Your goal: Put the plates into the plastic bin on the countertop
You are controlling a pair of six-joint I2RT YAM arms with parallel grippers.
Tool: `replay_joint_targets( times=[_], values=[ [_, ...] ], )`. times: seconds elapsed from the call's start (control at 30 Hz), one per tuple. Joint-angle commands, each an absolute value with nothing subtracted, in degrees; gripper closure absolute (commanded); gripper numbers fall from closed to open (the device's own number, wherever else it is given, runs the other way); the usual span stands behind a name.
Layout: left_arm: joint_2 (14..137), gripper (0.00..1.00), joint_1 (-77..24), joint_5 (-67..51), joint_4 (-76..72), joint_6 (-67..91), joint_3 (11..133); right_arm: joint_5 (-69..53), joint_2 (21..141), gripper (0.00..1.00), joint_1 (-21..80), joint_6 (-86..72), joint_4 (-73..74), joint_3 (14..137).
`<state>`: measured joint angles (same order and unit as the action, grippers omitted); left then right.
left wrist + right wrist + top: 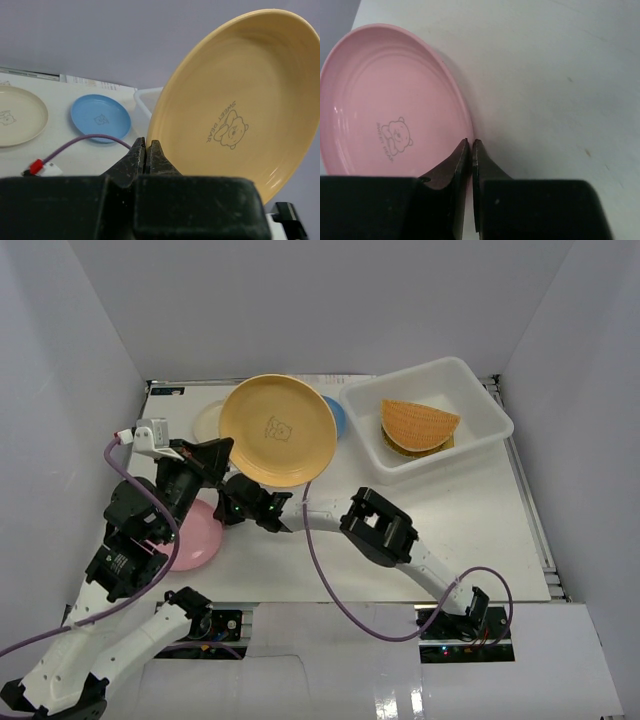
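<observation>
My left gripper (226,451) is shut on the rim of the orange-yellow plate (278,430) and holds it tilted above the countertop (460,530). In the left wrist view the closed fingertips (146,145) pinch that plate's (235,100) lower edge. My right gripper (226,512) is shut on the rim of the pink plate (193,537), which lies at the left front. The right wrist view shows the gripper (470,143) clamping the pink plate's (385,110) edge. The plastic bin (480,400) at the back right holds a fan-shaped bamboo tray (418,422) on top of other bamboo trays.
A cream plate (208,422) and a blue plate (336,416) lie at the back, partly hidden behind the raised plate; both also show in the left wrist view, cream (17,120) and blue (100,117). A purple cable (330,580) trails along the right arm. Grey walls surround the table.
</observation>
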<state>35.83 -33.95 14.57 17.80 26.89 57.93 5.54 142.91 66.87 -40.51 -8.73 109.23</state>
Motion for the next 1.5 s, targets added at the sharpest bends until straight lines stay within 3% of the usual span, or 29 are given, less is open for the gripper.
replay_joint_targets(
  times=[0.0,0.27,0.43,0.53,0.6,0.8,1.1,1.17,1.2,1.33,1.4,1.47],
  values=[
    [35.94,1.00,-33.84,17.39,16.08,25.32,61.78,10.98,131.34,0.92,67.06,-38.94,-13.79,97.88],
    [40.33,1.00,-33.92,13.20,15.64,26.19,71.28,26.44,98.91,0.92,61.89,-25.86,-19.42,73.24],
    [44.55,1.00,-33.84,8.09,13.81,31.19,69.44,26.55,79.33,0.92,43.36,-23.21,-18.55,59.34],
    [48.85,1.00,-33.93,6.07,11.79,32.08,69.61,24.89,74.98,0.92,30.36,-21.01,-17.94,55.72],
    [51.49,1.00,-33.84,4.84,11.08,32.52,70.48,19.79,75.58,0.92,21.24,-20.22,-14.96,58.08],
    [64.93,1.00,-33.92,0.89,8.17,36.38,74.96,9.50,86.65,0.92,7.76,-19.60,-8.70,65.56],
    [85.76,1.00,-35.51,2.02,5.98,37.27,86.65,5.45,97.98,0.91,1.76,-23.99,-6.69,70.31],
    [91.19,1.00,-36.29,3.60,5.89,36.83,90.41,5.19,98.35,0.83,1.67,-24.08,-5.11,71.37],
    [93.14,1.00,-36.39,3.86,5.98,36.65,91.66,5.01,98.00,0.67,1.76,-24.08,-4.66,71.45],
    [104.21,1.00,-36.56,3.08,7.73,36.65,100.44,3.87,93.62,0.26,1.23,-24.87,-3.78,69.96],
    [110.35,1.00,-36.91,1.94,9.30,36.82,105.87,2.82,90.46,0.15,0.70,-25.75,-1.50,70.48],
    [114.06,1.00,-37.79,0.80,10.37,37.00,109.23,3.07,87.73,0.14,-1.73,-26.01,-0.09,70.67]
  ],
)
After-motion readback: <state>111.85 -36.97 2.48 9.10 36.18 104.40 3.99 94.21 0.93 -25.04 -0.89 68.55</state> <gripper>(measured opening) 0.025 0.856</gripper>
